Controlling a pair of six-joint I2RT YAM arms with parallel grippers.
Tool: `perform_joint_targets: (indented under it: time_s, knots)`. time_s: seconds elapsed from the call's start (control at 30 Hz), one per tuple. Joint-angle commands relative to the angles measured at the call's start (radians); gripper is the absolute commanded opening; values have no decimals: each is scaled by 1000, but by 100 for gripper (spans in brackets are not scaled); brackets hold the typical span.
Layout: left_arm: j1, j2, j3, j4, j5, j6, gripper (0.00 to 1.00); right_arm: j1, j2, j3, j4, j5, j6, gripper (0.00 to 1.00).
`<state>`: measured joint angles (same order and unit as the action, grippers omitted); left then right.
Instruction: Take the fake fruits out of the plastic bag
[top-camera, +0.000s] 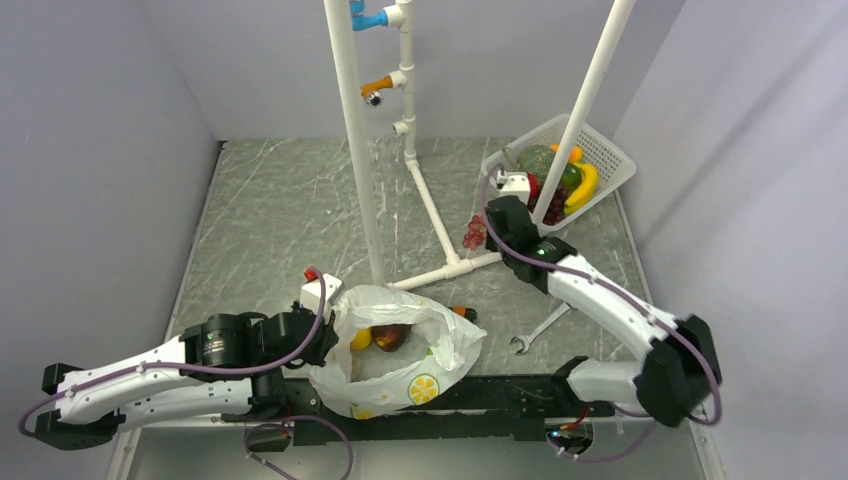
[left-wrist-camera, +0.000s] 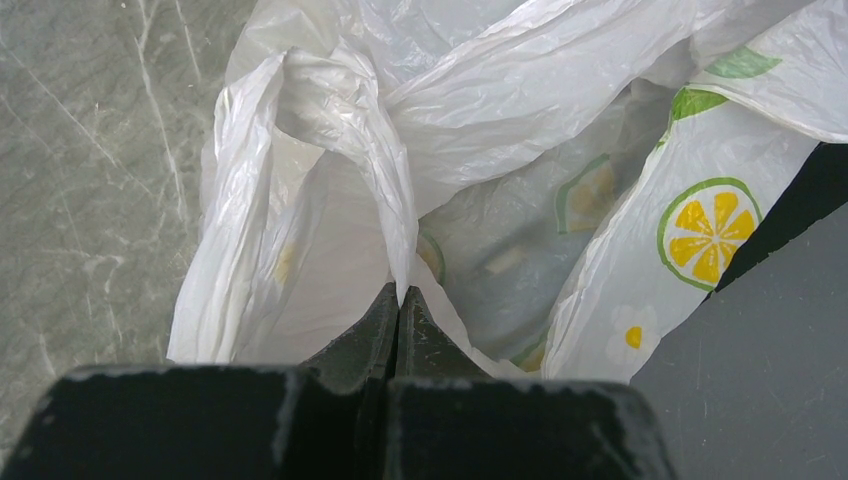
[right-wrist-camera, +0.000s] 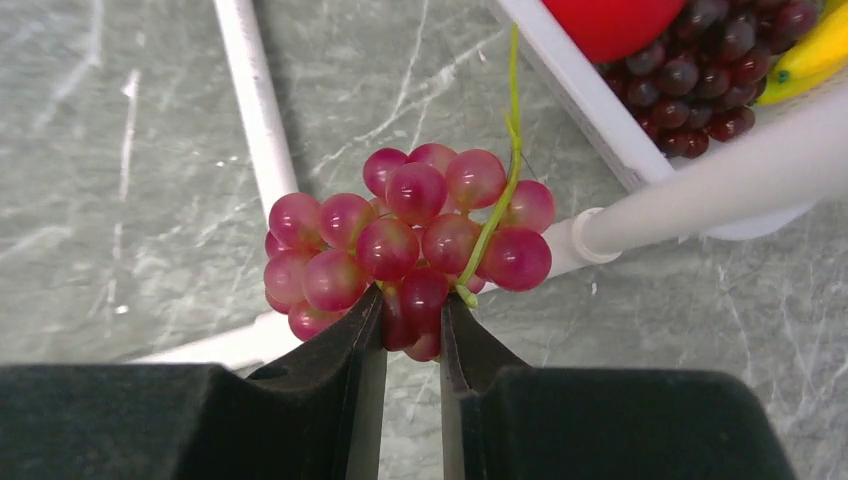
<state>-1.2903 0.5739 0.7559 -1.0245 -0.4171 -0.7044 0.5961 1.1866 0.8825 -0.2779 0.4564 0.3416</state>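
Right gripper (right-wrist-camera: 412, 320) holds a light red grape bunch (right-wrist-camera: 410, 240) at its lower grapes, jaws narrow around just a few of them, so the bunch sits in the middle of the right wrist view above the grey surface (top-camera: 270, 210). It hangs clear of the bag (top-camera: 400, 385), close beside the white basket (top-camera: 610, 150) at the upper right of the overhead view, with a white pipe (right-wrist-camera: 700, 185) crossing just to its right. The step in hand looks like setting this bunch down outside the bag. To do it well, the arm should pick one clear spot: either over the basket rim or on bare surface away from the pipe's foot. It should come low before the jaws part, since a lumpy bunch pinched by a few grapes may swing or roll. The thin green stem (right-wrist-camera: 500, 190) could catch on the pipe, so it is safer to steer around that side. Left gripper (left-wrist-camera: 398, 300) is pinched fully together on a fold of the bag at the lower left of the overhead view. It should hold that pull so the mouth is open over the yellow fruit (top-camera: 361, 338) and red apple (top-camera: 390, 336) inside.
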Motion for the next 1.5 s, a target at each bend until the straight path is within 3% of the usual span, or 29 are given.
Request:
perform_joint_targets:
  time_s: [0.0, 0.23, 0.5, 0.67, 0.77, 0.93, 1.1, 1.13, 1.3, 1.4, 1.47]
  knots:
    - [-10, 13, 20, 0, -11, -11, 0, -3, 168, 160, 37, 85, 10, 0]
    - [-15, -9, 19, -1, -16, -16, 0, -1, 384, 393, -65, 329, 18, 0]
    - [-17, -23, 17, 4, -14, -13, 0, -40, 546, 549, 156, 682, -271, 0]
    - [-20, -25, 17, 6, -9, -9, 0, -106, 655, 630, 302, 670, -428, 0]
    - [-23, -28, 17, 6, -10, -9, 0, -150, 733, 730, 233, 652, -413, 0]
    - [-24, -32, 17, 6, -12, -11, 0, -172, 813, 752, 338, 640, -517, 6]
    - [-26, -27, 17, 5, -11, -10, 0, -183, 890, 796, 198, 580, -407, 11]
    - [-26, -24, 17, 4, -12, -11, 0, -184, 896, 807, 151, 559, -363, 15]
    - [-27, -22, 17, 4, -11, -11, 0, -186, 863, 773, 62, 509, -227, 58]
    - [-27, -21, 17, 4, -12, -11, 0, -184, 822, 753, 29, 501, -197, 74]
    - [-27, -19, 19, 3, -13, -11, 0, -183, 795, 752, 3, 498, -189, 78]
